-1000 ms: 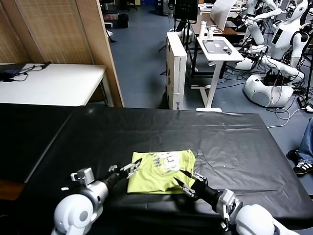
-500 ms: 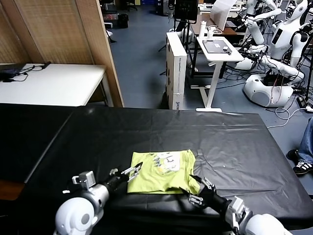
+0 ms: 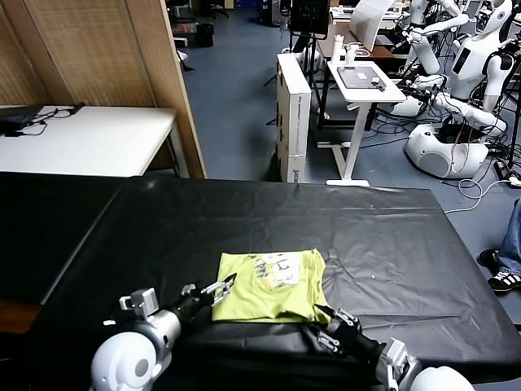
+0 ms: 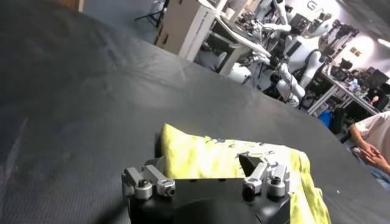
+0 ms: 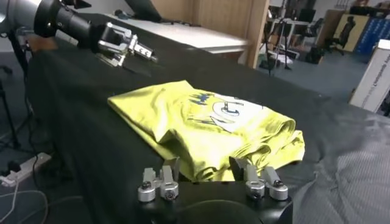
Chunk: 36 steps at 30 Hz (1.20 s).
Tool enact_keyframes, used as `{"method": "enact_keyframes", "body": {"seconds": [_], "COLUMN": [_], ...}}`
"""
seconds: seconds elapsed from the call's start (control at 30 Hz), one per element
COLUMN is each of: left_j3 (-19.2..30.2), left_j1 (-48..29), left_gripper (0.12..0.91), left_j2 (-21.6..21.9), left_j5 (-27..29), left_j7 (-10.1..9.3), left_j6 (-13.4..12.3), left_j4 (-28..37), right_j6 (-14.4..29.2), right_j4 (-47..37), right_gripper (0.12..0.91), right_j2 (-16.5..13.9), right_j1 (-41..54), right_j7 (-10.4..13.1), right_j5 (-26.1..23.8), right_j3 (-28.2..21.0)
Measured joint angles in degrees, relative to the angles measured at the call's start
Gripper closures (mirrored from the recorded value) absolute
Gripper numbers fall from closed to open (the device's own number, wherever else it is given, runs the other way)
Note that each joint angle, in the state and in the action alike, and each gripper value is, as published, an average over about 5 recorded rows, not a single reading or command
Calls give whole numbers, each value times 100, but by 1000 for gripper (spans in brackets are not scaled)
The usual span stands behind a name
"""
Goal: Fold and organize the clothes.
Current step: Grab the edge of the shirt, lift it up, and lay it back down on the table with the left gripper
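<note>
The clothes are one lime-green T-shirt (image 3: 271, 285), folded into a rough rectangle with its white print facing up, lying near the front of the black table (image 3: 391, 244). My left gripper (image 3: 218, 288) hovers at the shirt's left edge, jaws wide open and empty; the left wrist view shows the shirt (image 4: 225, 158) just beyond that gripper (image 4: 204, 175). My right gripper (image 3: 330, 330) sits low, just off the shirt's near right corner. In the right wrist view, it (image 5: 206, 171) has its fingers apart and the shirt (image 5: 207, 122) starts just past the tips, not pinched.
The table's near edge runs just under both grippers. A white table (image 3: 89, 138) stands at the back left beside a wooden partition (image 3: 98, 57). A white standing desk (image 3: 362, 81), a tall carton (image 3: 293, 114) and other robots (image 3: 456, 98) fill the floor behind.
My right gripper has drawn back from the shirt's near right corner toward the table's near edge, and its fingers stand wider apart. The left gripper has slid back slightly. The shirt lies as before.
</note>
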Motion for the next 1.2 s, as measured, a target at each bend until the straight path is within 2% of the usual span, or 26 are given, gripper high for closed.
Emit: {"method": "enact_keyframes", "body": {"seconds": [0.1, 0.13, 0.33, 0.43, 0.5, 0.6, 0.77, 0.9, 1.03, 1.2], "left_j3": [-1, -2, -17, -20, -14, 4, -36, -89, -98, -35], "left_j1": [6, 10, 28, 30, 45, 100, 228, 342, 448, 501], "left_gripper": [123, 123, 123, 123, 123, 123, 123, 123, 123, 123], "left_j2": [3, 5, 36, 10, -26, -89, -243, -431, -663, -959], "left_j5": [4, 6, 35, 169, 349, 684, 1116, 1481, 1576, 1627], "left_j7": [0, 0, 8, 72, 154, 266, 382, 479, 489, 475], "left_j6": [0, 0, 0, 0, -18, -260, -1025, -1671, -2080, -2283], "left_j4": [-6, -7, 0, 34, 75, 154, 328, 478, 547, 595], "right_j6": [-17, -31, -207, -274, -280, -256, -162, -154, -214, -309], "right_j4": [34, 52, 151, 162, 192, 277, 466, 684, 837, 843], "right_gripper": [857, 877, 886, 880, 842, 697, 374, 173, 123, 118], "right_j2": [-21, -35, -139, -133, -116, -121, -116, -6, 169, 405], "right_j1": [-31, -48, -154, -185, -221, -315, -513, -686, -720, -628], "right_j7": [41, 61, 132, 138, 147, 179, 254, 268, 368, 485], "right_j5": [74, 111, 249, 251, 263, 338, 521, 662, 954, 1328], "right_j3": [67, 96, 251, 268, 293, 377, 613, 876, 1102, 1278]}}
